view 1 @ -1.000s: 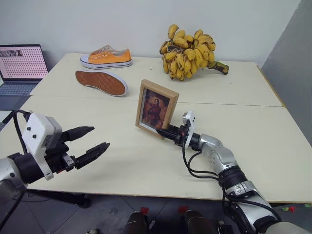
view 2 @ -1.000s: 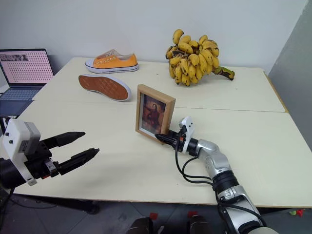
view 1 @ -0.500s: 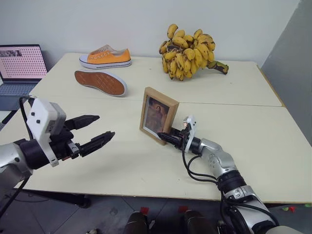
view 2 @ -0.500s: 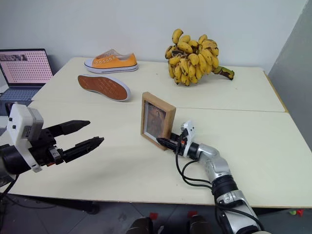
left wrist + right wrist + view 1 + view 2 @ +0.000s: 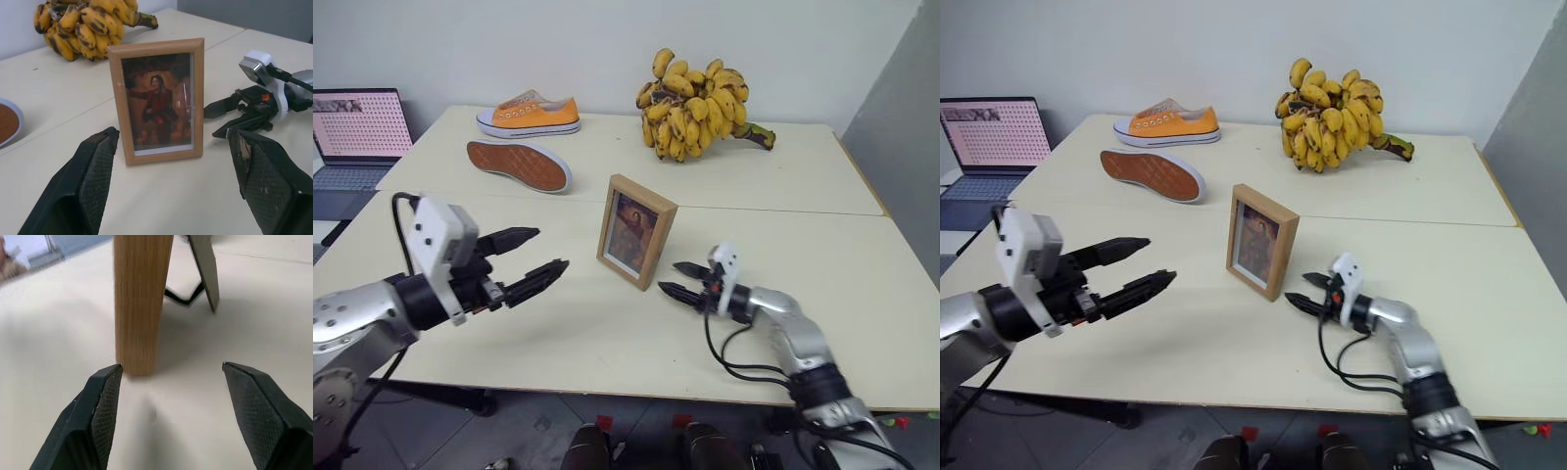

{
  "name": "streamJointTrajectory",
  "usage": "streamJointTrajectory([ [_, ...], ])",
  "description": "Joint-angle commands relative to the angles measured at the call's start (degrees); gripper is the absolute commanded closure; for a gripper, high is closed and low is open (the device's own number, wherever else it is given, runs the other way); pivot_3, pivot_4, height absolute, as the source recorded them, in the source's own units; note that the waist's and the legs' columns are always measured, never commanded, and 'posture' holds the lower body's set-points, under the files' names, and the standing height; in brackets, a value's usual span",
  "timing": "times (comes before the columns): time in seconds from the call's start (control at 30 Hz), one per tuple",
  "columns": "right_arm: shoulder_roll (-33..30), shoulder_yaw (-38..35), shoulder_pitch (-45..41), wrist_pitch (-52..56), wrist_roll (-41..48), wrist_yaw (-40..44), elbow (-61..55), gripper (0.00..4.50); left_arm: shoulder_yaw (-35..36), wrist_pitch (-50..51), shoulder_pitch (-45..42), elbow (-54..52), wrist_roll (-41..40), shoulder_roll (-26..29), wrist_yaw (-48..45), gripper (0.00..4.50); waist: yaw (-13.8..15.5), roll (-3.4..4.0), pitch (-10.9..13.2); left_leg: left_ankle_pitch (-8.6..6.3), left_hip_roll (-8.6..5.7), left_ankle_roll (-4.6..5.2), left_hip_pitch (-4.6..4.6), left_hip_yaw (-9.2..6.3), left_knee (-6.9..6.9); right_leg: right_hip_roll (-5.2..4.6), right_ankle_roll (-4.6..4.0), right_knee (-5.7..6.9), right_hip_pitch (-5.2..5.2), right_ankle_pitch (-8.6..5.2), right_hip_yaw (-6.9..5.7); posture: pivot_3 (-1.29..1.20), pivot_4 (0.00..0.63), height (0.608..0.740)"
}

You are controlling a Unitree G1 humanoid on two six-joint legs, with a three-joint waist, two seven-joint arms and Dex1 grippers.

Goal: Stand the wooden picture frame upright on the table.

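**Frame standing free, both grippers clear of it**

Nearest: left gripper hangs above the table's front edge, fingers spread wide, aimed toward the wooden picture frame but well short of it. Likely held there as a guard in case the frame tips; it holds nothing.

Right gripper sits low over the tabletop just beside the frame's near side edge, fingers parted, nothing between them. In the right wrist view the frame's wooden edge stands just beyond the fingertips with a gap, so contact appears released.

Frame: upright near the table's middle, portrait face turned toward the left gripper. The prop leg angles out behind it with a dark strap to the back panel; this is what carries the lean. Whether the leg's foot is fully seated is hard to judge from this angle.

Judgement: task looks essentially complete.

Farther back: a shoe sole-up, an orange shoe, a banana bunch, a laptop off the table's left end.
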Motion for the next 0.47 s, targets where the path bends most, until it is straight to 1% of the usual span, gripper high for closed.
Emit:
streamJointTrajectory([
  [0.03, -8.8, -4.3, 3.8, 8.2, 3.5, 1.9, -17.4, 1.07, -4.0, -3.0, -4.5, 3.8, 1.2, -1.5, -0.8, 0.69, 0.1, 0.07, 0.0, 0.00, -0.02, 0.00, -0.01, 0.00, 0.00, -0.01, 0.03, 0.02, 0.01, -0.02, 0.01, 0.00, 0.150, 0.740],
  [0.1, -12.4, -5.9, 4.7, 12.0, 5.3, 1.8, -23.4, 1.07, -5.0, -3.6, -5.8, 5.0, 1.3, -1.6, -1.6, 0.69, 0.0, 0.07, 0.0, 0.00, -0.04, 0.00, -0.01, -0.01, 0.00, -0.01, 0.11, 0.01, -0.01, -0.07, 0.02, 0.00, 0.150, 0.740],
  [0.23, -17.7, -11.1, 3.9, 21.6, 12.6, 0.7, -33.5, 1.07, -7.2, -4.2, -8.6, 7.4, 2.6, -1.1, -3.0, 0.69, -0.4, 0.08, 0.0, 0.00, 0.03, 0.01, 0.09, 0.01, -0.03, 0.06, 0.13, 0.01, 0.04, -0.12, 0.05, 0.00, 0.150, 0.740],
  [0.37, -18.3, -14.4, 1.9, 28.5, 17.7, -3.2, -38.3, 1.07, -8.6, -4.6, -10.6, 9.1, 3.0, -1.2, -4.4, 0.69, -0.3, 0.07, 0.0, 0.00, 0.03, 0.01, 0.09, 0.00, -0.05, 0.06, 0.14, 0.01, 0.04, -0.14, 0.05, 0.00, 0.150, 0.740],
  [0.47, -18.0, -14.9, 2.1, 30.8, 19.5, -5.3, -39.8, 1.07, -9.5, -4.6, -11.4, 9.8, 3.4, -1.2, -5.3, 0.69, -0.2, 0.06, 0.0, 0.00, 0.01, 0.01, 0.08, 0.01, -0.05, 0.04, 0.14, -0.01, 0.05, -0.14, 0.05, 0.00, 0.150, 0.740],
])
